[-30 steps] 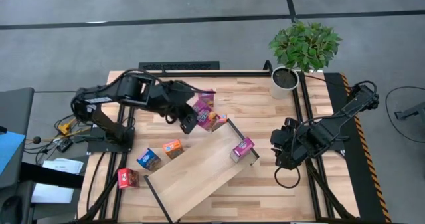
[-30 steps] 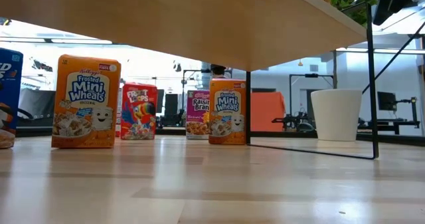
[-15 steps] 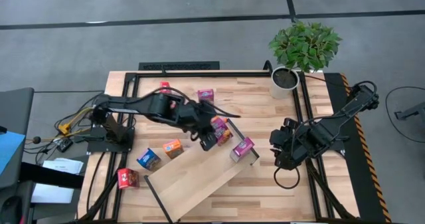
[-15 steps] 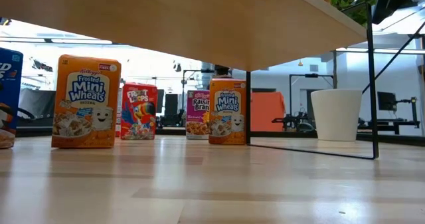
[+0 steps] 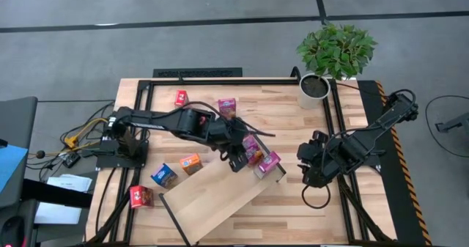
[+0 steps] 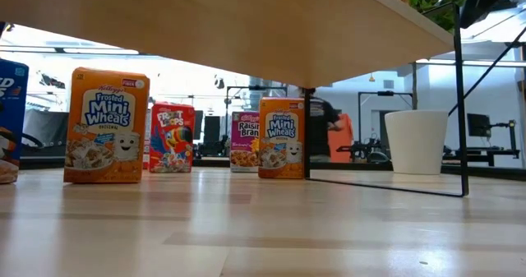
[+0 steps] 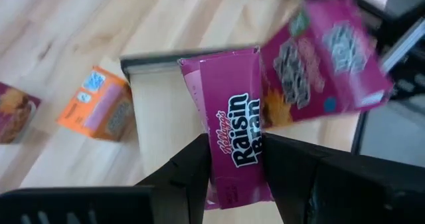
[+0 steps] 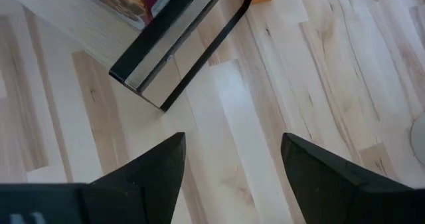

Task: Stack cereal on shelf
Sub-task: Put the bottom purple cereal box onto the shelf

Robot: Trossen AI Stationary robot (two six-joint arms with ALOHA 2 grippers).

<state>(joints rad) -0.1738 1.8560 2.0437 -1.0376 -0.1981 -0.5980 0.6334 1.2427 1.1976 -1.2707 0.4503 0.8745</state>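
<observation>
Seen from above, the left arm reaches across the wooden table (image 5: 293, 203) so that its left gripper (image 5: 240, 157) hangs over the upper end of the shelf (image 5: 212, 192), a long pale board with thin black frame edges lying at a slant. Its jaws are clamped narrowly on a magenta Raisin Bran box (image 7: 234, 147), held upright by its sides, probably so it can be set down beside the pink box (image 5: 268, 163) already standing at that end of the shelf; the two look almost touching. The right gripper (image 5: 311, 172) waits raised beside the shelf's right end with its jaws wide and empty. Other cereal stands loose on the table: an orange box (image 5: 190, 163), a blue box (image 5: 163, 175) and a red box (image 5: 140, 196) near the shelf's lower end. From table height, readable fronts say Kellogg's Frosted Mini Wheats (image 6: 106, 126), Froot Loops (image 6: 171, 137) and Raisin Bran (image 6: 245, 140). A potted plant (image 5: 331, 56) sits at the far right corner.
</observation>
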